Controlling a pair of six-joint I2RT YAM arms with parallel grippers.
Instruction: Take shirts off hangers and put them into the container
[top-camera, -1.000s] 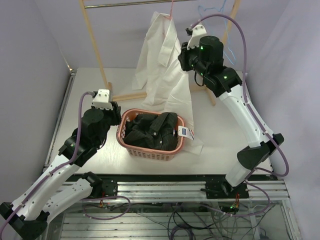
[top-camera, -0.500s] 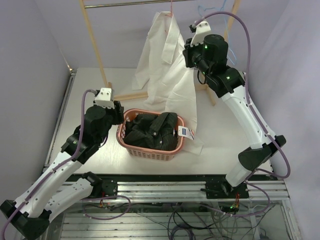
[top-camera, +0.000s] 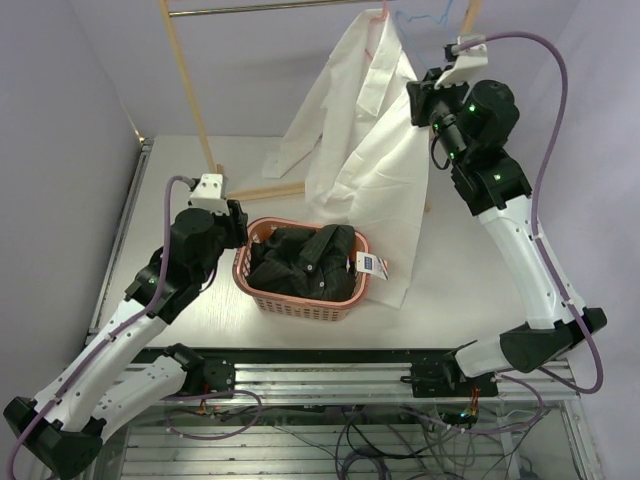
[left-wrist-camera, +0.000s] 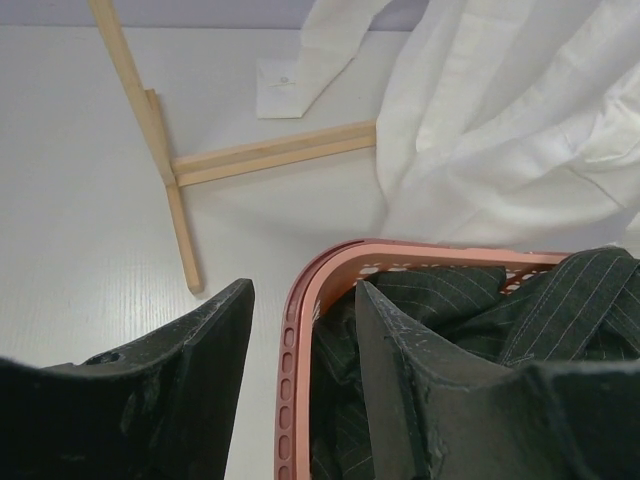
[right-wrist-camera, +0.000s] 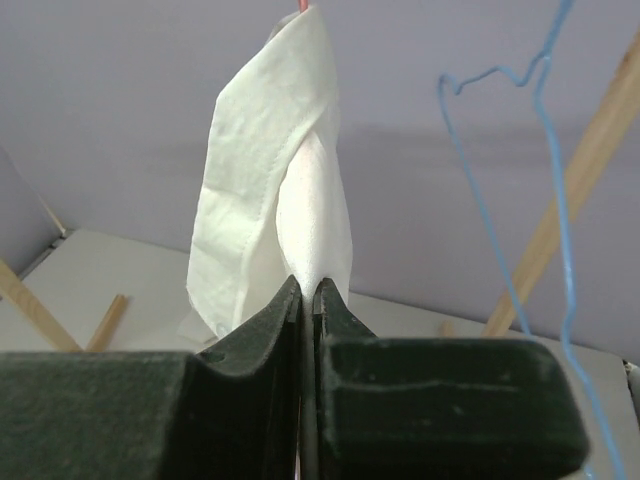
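Nearest, one left gripper (left-wrist-camera: 305, 298) stands unclenched astride the far-left corner of the single container (top-camera: 290, 303). One finger is outside the wall with bare table showing between them. The other is inside, over dark cloth. It grasps nothing.

Shirts counted: two.
- The dark pinstriped shirt (top-camera: 305, 262) lies bundled wholly inside the salmon-pink container. Its one white tag (top-camera: 368, 264) hangs over the right rim.
- The cream shirt (top-camera: 365, 170) hangs up at the rack. Its lower hem drapes onto the table (top-camera: 460, 270) behind and to the right of the container, touching its far right corner. One cuff (left-wrist-camera: 285, 80) lies flat on the table beside the foot bar of the wooden rack (left-wrist-camera: 260, 155).

Farther back and high up, the one right gripper (right-wrist-camera: 305, 290) is clenched tight on a fold of the cream shirt near its upper edge, with cloth rising straight out of the closed jaws.

Hangers counted: two.
- The pink hanger (right-wrist-camera: 303, 5) shows only as a sliver at the shirt's topmost point. The rest is hidden in the cloth.
- The light blue hanger (right-wrist-camera: 556, 200) hangs bare just to the right of the cream shirt, apart from it and carrying no garment.
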